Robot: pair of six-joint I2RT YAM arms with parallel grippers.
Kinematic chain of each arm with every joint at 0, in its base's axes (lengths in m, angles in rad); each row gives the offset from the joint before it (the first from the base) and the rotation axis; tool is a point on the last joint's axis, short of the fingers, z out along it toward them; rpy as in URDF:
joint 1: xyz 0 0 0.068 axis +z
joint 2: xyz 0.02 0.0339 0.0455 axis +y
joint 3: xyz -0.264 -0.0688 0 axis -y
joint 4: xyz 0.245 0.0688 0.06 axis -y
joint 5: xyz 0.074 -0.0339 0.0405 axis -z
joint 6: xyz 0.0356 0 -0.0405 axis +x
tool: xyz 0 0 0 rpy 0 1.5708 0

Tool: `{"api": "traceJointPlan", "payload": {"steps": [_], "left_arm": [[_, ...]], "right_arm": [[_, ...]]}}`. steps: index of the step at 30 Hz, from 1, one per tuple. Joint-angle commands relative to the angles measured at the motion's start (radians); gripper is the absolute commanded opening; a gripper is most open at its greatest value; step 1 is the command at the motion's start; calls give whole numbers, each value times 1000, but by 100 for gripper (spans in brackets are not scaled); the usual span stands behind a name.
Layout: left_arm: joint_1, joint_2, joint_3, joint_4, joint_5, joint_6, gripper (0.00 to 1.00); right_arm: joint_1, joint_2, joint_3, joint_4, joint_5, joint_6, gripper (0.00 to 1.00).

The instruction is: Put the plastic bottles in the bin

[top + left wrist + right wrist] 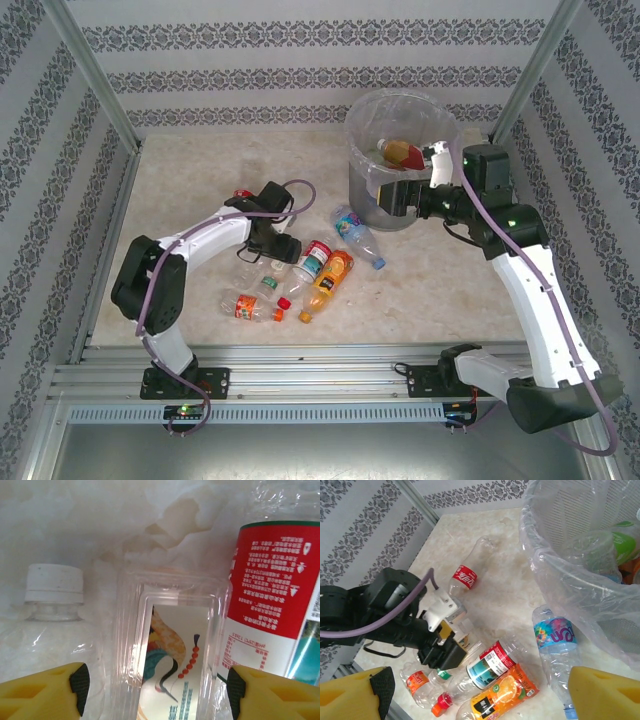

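Lying nearest the arms' bases, a crushed clear plastic bottle with an orange-red label rests on the pale marbled tabletop. A clear bottle with an orange juice label is just to its right. Just beyond them the left fingers are down among the pile, spread wide either side of a clear square-sided bottle with a crane on its label. They straddle it without clamping, and I cannot tell whether either pad touches it. A white-capped clear bottle lies on one side of it, and a clear bottle with a red and white label on the other. Farther right lies a clear bottle with a blue label, and behind the left arm a clear bottle with a red label. At the far side stands the tall round grey bin lined with a clear bag, with a bottle with a red-brown label inside. The right fingers hang wide open and empty, close beside the bin.
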Motion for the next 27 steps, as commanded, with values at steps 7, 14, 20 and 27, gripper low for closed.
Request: {"api": "traceJointPlan", "payload": {"steps": [7,14,20,27], "left_arm": [[-21,82,37,11,-33,-35,78],[-27,105,53,6,-42,-27,67],[-39,97,79,-14,-55,-18,67],[-44,114,92,-28,-79,-16,68]], "right_arm": [[18,-19,-39,44,-25,30,90],[20,-25,-55,46,-11,32,90],[21,-23,-62,49,-9,35,90],[22,-27,-72,48,-5,37,90]]}}
